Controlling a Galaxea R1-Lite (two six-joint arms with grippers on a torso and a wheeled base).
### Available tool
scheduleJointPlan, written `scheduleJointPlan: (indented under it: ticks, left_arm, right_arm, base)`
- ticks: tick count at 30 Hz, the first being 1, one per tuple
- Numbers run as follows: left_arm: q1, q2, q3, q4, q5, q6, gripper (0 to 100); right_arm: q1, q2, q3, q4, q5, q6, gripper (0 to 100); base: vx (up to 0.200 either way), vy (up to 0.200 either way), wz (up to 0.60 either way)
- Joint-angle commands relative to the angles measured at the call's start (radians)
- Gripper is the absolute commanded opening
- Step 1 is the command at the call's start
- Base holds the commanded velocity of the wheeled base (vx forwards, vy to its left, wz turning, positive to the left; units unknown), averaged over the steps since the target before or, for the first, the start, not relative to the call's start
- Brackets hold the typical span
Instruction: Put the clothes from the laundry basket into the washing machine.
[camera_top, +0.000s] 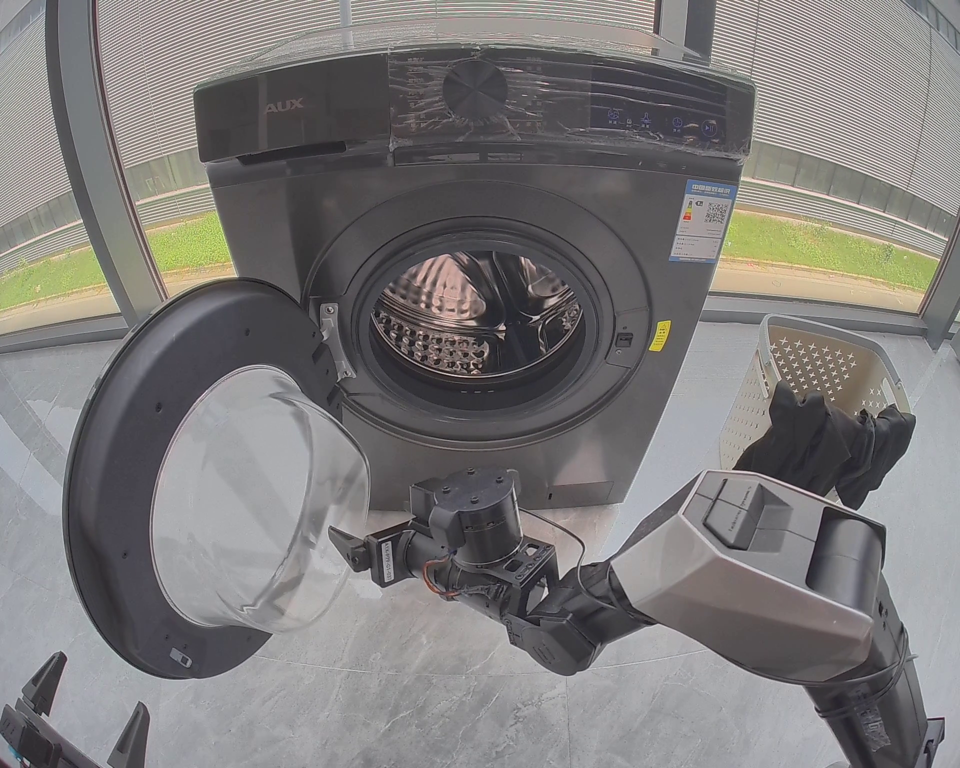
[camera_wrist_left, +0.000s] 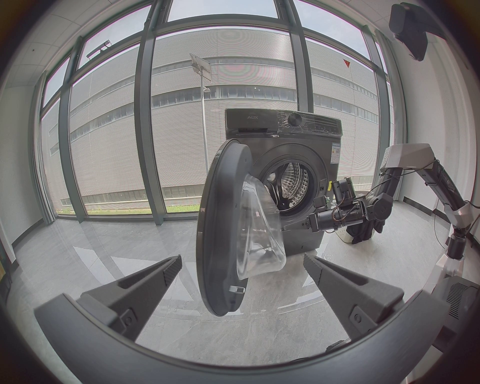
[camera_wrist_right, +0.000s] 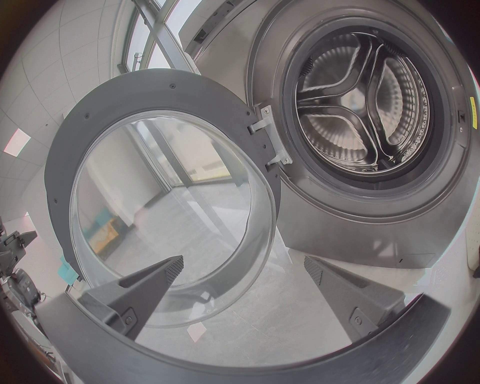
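The grey washing machine (camera_top: 450, 200) stands with its round door (camera_top: 215, 480) swung wide open to the left. Its steel drum (camera_top: 475, 315) has no clothes inside. To the machine's right sits a white laundry basket (camera_top: 815, 365) with dark clothes (camera_top: 830, 440) draped over its front rim. My right gripper (camera_top: 350, 552) is low in front of the machine, beside the door's glass bowl, open with nothing between its fingers (camera_wrist_right: 145, 290). My left gripper (camera_top: 95, 690) is low at the near left, below the door, open and holding nothing (camera_wrist_left: 241, 260).
The open door (camera_wrist_left: 220, 230) juts out over the tiled floor (camera_top: 400, 690) between my two grippers. Large windows (camera_top: 840, 120) stand behind the machine. My right arm (camera_top: 760, 570) crosses in front of the basket.
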Motion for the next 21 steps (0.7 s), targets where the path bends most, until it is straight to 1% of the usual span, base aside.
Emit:
scheduleJointPlan:
  ticks: [1,5,7,8,10,14,15,16,17,18,19,20,21]
  left_arm:
    - [0.0,-0.017,0.018,0.0,0.0,0.0,100]
    - [0.0,-0.017,0.018,0.0,0.0,0.0,100]
    - [0.0,-0.017,0.018,0.0,0.0,0.0,100]
    - [0.0,-0.017,0.018,0.0,0.0,0.0,100]
    - [0.0,-0.017,0.018,0.0,0.0,0.0,100]
    - [0.0,-0.017,0.018,0.0,0.0,0.0,100]
    - [0.0,-0.017,0.018,0.0,0.0,0.0,100]
    - [0.0,-0.017,0.018,0.0,0.0,0.0,100]
    - [0.0,-0.017,0.018,0.0,0.0,0.0,100]
    - [0.0,-0.017,0.018,0.0,0.0,0.0,100]
    - [0.0,-0.017,0.018,0.0,0.0,0.0,100]
    - [0.0,-0.017,0.018,0.0,0.0,0.0,100]
    - [0.0,-0.017,0.018,0.0,0.0,0.0,100]
  right_arm:
    - [0.004,0.03,-0.03,-0.006,-0.01,0.016,100]
    - [-0.012,0.013,-0.01,-0.01,-0.014,0.019,100]
    - [-0.029,-0.051,0.051,-0.023,-0.039,0.019,100]
    - [-0.041,-0.085,0.085,-0.029,-0.044,0.016,100]
    - [-0.065,-0.168,0.186,-0.032,-0.047,0.013,100]
    - [-0.094,-0.318,0.363,-0.035,-0.053,0.0,100]
    - [-0.105,-0.354,0.401,-0.04,-0.053,-0.004,100]
    - [-0.105,-0.354,0.401,-0.04,-0.053,-0.004,100]
    - [-0.128,-0.424,0.487,-0.069,-0.054,-0.014,100]
    - [-0.14,-0.453,0.527,-0.09,-0.054,-0.023,100]
    - [-0.144,-0.466,0.545,-0.101,-0.054,-0.028,100]
    - [-0.154,-0.502,0.599,-0.133,-0.053,-0.039,100]
    - [-0.159,-0.524,0.631,-0.152,-0.053,-0.043,100]
  base:
    - [0.0,0.0,0.0]
    - [0.0,0.0,0.0]
    - [0.0,0.0,0.0]
    - [0.0,0.0,0.0]
    - [0.0,0.0,0.0]
    - [0.0,0.0,0.0]
    - [0.0,0.0,0.0]
    - [0.0,0.0,0.0]
    - [0.0,0.0,0.0]
    - [0.0,0.0,0.0]
    - [0.0,0.0,0.0]
    - [0.0,0.0,0.0]
    - [0.0,0.0,0.0]
